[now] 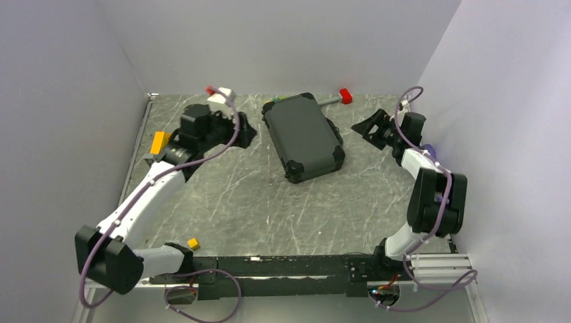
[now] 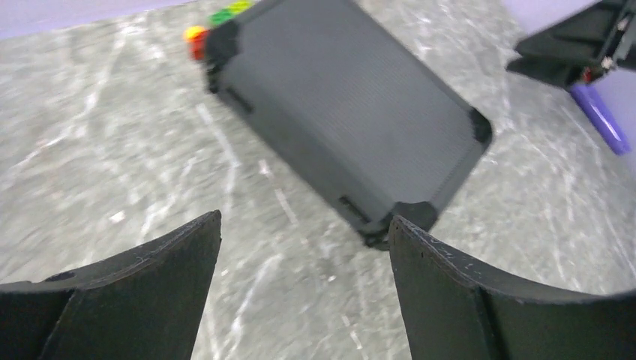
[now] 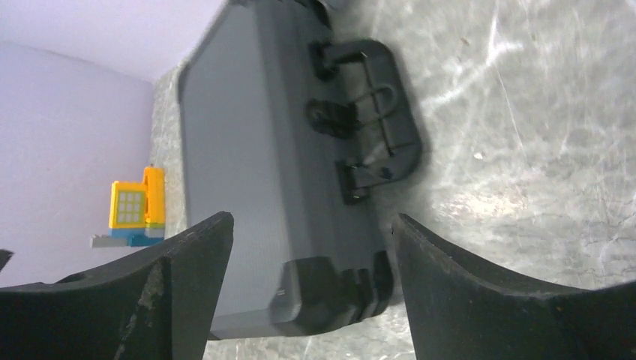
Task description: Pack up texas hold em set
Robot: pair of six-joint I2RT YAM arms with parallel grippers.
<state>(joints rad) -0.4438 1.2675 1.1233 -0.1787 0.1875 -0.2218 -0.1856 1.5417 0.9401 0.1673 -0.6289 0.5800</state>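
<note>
- Lying flat on the grey worktop (image 1: 236, 202), toward its far middle and turned at an angle, the black briefcase (image 1: 303, 136) had its lid down. No chips, card decks or markers showed anywhere outside it.
- The packing proper therefore looked done, as a judgement: the set's loose parts were presumably inside, though nothing showed the interior.
- The left pincer (image 2: 304, 225) stood open and empty just to the left of the case, apart from it, with its jaws spread and bare worktop between them.
- The right pincer (image 3: 311, 225) was also open and holding nothing. It sat off the case's right side, facing the edge that carried the handle (image 3: 386, 112).
- The handle lay folded out flat on the worktop. The fittings along that edge were in view from the right wrist, but whether the case was latched could not be told.
- What was probably left was to check or press the catches shut, and perhaps to stand or square up the case.
- A few small coloured pieces (image 2: 217, 19) sat just beyond the case's far corner. They were too small to tell whether they belonged to the set.
- Other items lay well apart from the case:
  - a yellow cube (image 1: 193, 243) near the left arm's base
  - a purple cylinder (image 2: 600, 116) beside the right arm
  - an orange-and-yellow toy block (image 3: 135, 206) by the left wall
</note>
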